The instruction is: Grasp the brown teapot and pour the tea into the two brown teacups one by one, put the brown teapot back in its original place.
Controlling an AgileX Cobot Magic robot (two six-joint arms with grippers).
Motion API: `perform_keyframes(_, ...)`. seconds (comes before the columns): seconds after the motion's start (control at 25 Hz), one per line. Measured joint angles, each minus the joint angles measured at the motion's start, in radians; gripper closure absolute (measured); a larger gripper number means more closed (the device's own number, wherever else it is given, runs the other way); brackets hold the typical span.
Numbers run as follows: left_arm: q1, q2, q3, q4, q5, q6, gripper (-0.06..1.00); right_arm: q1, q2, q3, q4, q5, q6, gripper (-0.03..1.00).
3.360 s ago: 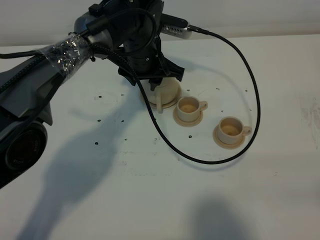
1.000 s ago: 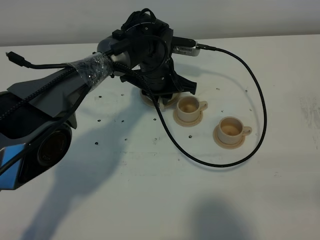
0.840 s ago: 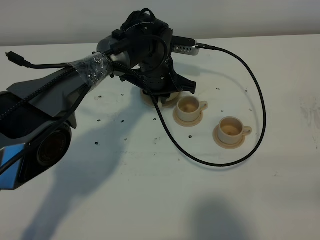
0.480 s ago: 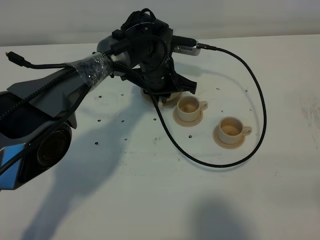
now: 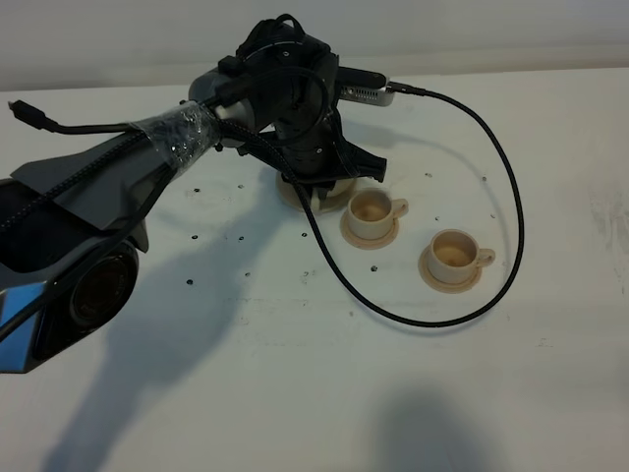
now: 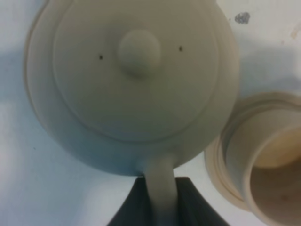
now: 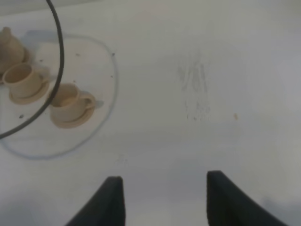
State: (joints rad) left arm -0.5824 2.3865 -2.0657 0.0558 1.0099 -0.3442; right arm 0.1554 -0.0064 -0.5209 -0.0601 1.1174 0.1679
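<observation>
- My left tool (image 6: 161, 182) is closed on the loop handle (image 6: 161, 197) of the brown teapot (image 6: 136, 89). One dark finger (image 6: 134, 207) sits tight against each side of the handle.
- In the left wrist view the teapot fills most of the picture, seen from above. Its lid is on and the round knob (image 6: 139, 52) is in the middle.
- From the high camera my left arm covers almost the whole teapot. It sits over the wide saucer plate (image 5: 288, 195), whose rim shows just beside the arm.
- I cannot tell whether the teapot rests on that plate or hangs just above it.
- The near teacup (image 5: 371, 209) stands upright on its own saucer (image 5: 366, 240), just beside the teapot and the plate. My left wrist view catches this cup at the edge, close to the teapot's body but apart from it.
- The far teacup (image 5: 454, 252) stands upright on its saucer (image 5: 447, 283), farther along the desk (image 5: 295, 383) and apart from the first cup.
- Both cups look tan inside.
- A black cable (image 5: 511, 216) runs from my left wrist and loops over the desk around both cups.
- My right tool (image 7: 164, 181) hangs over bare desk, well apart from the tea set. Its two fingers are spread with nothing between them.
</observation>
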Motion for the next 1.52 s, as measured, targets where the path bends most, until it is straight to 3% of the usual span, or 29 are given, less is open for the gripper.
perform_keyframes(1.04, 0.017, -0.072, 0.002, 0.062, 0.026, 0.075, 0.86, 0.000, 0.000, 0.000, 0.000, 0.000, 0.000, 0.56)
perform_keyframes(1.52, 0.017, -0.073, 0.002, 0.064, -0.056, 0.311, 0.86, 0.000, 0.000, 0.000, 0.000, 0.000, 0.000, 0.56)
